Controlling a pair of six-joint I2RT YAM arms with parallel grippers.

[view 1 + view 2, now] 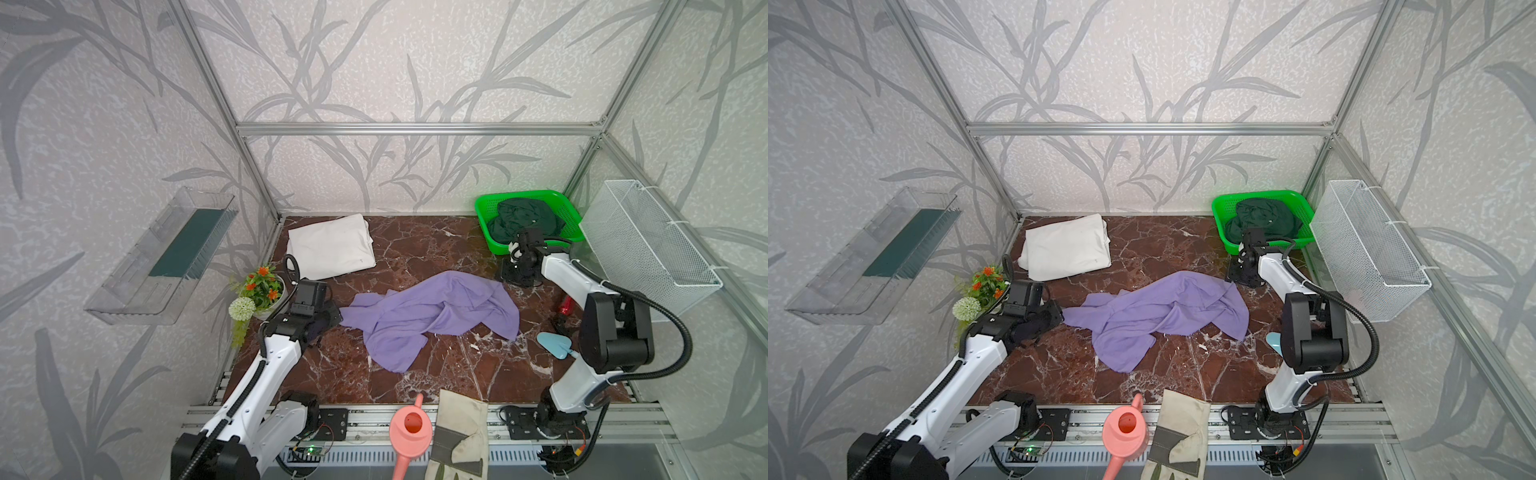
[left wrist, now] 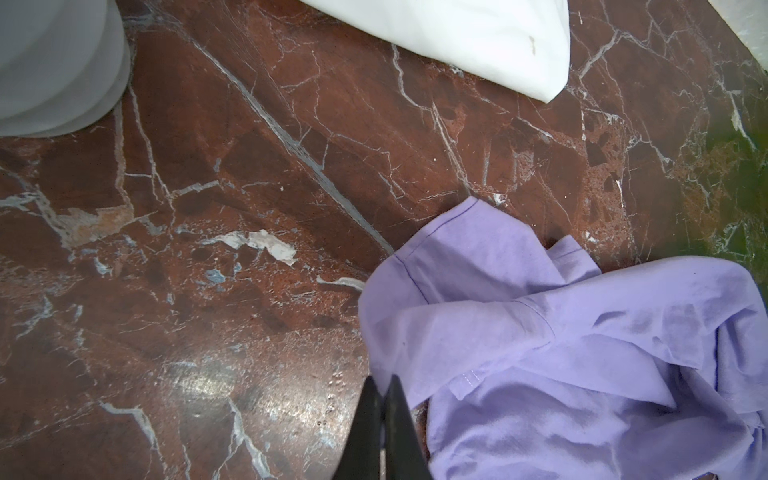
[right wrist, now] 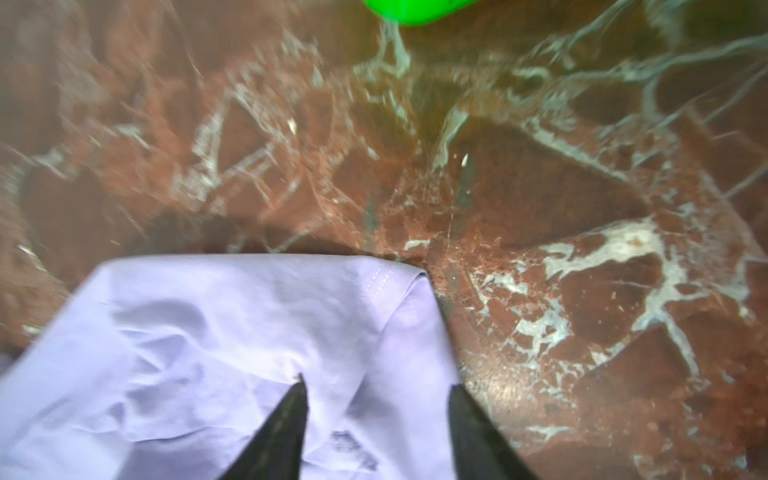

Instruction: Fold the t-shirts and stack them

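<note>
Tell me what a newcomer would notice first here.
The purple tee, crumpled in the middle with the shut left tool at one end and the open right tool over the other. Next, the white tee folded at back left and the green tee heaped in the basket at back right.

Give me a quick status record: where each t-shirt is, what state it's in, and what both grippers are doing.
purple t-shirt: crumpled, unfolded, middle of the table
white t-shirt: folded, far left corner
dark green t-shirt: bunched in the green basket, far right corner
left gripper: shut, at the purple shirt's edge; grip on cloth unclear
right gripper: open, over the purple shirt's opposite corner
stack: not started
</note>
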